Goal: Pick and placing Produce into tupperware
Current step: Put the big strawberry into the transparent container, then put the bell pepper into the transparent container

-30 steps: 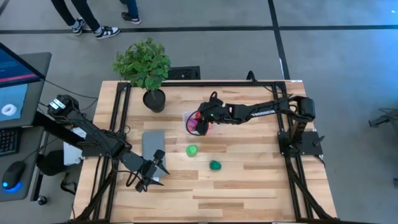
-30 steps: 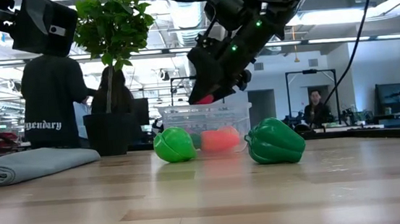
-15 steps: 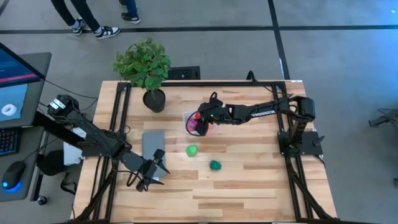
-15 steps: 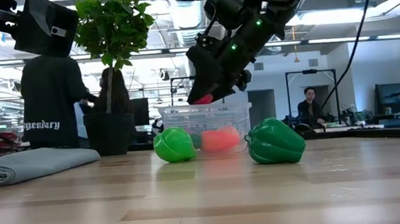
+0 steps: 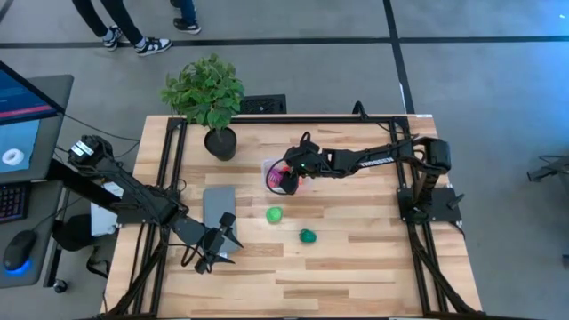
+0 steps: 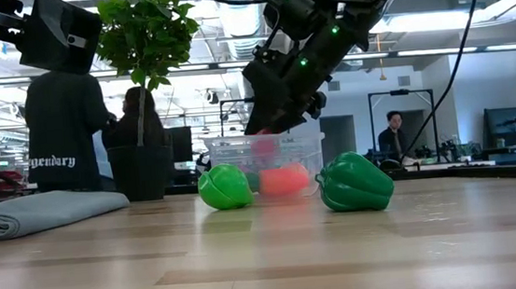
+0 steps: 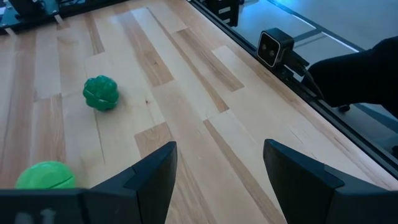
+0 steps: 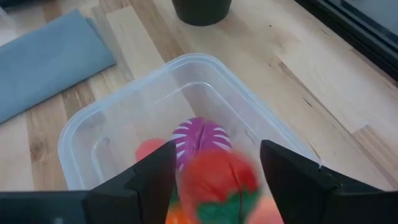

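Observation:
The clear tub (image 5: 276, 166) stands on the table's middle, toward the far side. My right gripper (image 8: 217, 186) hovers open just above it (image 6: 270, 125). A red toy with a green cap (image 8: 217, 177) shows blurred between the fingers, and low inside the tub (image 6: 263, 147). A purple toy (image 8: 200, 137) and orange-pink ones (image 6: 284, 180) lie in the tub. A light green toy (image 5: 275, 215) and a dark green pepper (image 5: 308, 236) rest on the table nearer. My left gripper (image 5: 216, 252) waits open near the table's left near part.
A potted plant (image 5: 209, 98) stands at the far left of the table. A folded grey cloth (image 5: 219, 204) lies beside my left arm. People stand in the room beyond the table (image 6: 68, 114). Bare wood stretches across the near and right parts.
The red toy, which was at my right gripper's fingertips above the tub, has left them and dropped down into the tub. Both arms have otherwise stayed in place.

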Tool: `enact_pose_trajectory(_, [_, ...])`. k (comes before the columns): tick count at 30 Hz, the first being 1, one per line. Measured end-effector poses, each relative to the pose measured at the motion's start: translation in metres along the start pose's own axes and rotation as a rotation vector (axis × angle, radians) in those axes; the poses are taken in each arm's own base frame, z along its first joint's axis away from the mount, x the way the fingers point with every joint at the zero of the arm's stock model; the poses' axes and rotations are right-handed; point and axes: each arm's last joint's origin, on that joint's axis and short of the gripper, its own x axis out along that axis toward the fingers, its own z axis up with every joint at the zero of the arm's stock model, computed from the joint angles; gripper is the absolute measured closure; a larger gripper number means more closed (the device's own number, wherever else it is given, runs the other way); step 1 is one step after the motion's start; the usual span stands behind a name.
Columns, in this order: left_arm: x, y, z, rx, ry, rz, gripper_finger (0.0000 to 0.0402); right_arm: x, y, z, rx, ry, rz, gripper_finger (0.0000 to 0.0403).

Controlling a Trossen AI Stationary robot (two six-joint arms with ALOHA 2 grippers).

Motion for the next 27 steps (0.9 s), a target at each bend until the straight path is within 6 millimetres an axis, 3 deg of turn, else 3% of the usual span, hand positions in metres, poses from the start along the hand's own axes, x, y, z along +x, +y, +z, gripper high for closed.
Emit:
enact_pose_trajectory(9, [0.000, 0.000, 0.000, 0.000, 0.000, 0.000, 0.0171, -0.001, 0.003, 0.000, -0.002, -0.008, 0.007, 0.0076])
enact_pose_trajectory(13, [0.000, 0.000, 0.000, -0.001, 0.000, 0.000, 0.0171, -0.012, 0.013, 0.006, -0.052, -0.048, 0.020, 0.0066])
enact_pose_trajectory(21, [0.000, 0.000, 0.000, -0.008, 0.004, 0.000, 0.0171, -0.061, 0.035, 0.014, -0.140, -0.090, -0.007, 0.0075])
enact_pose_trajectory(27, [0.000, 0.000, -0.001, -0.008, 0.008, 0.000, 0.0171, -0.098, 0.059, 0.000, -0.167, -0.024, -0.020, 0.0078])
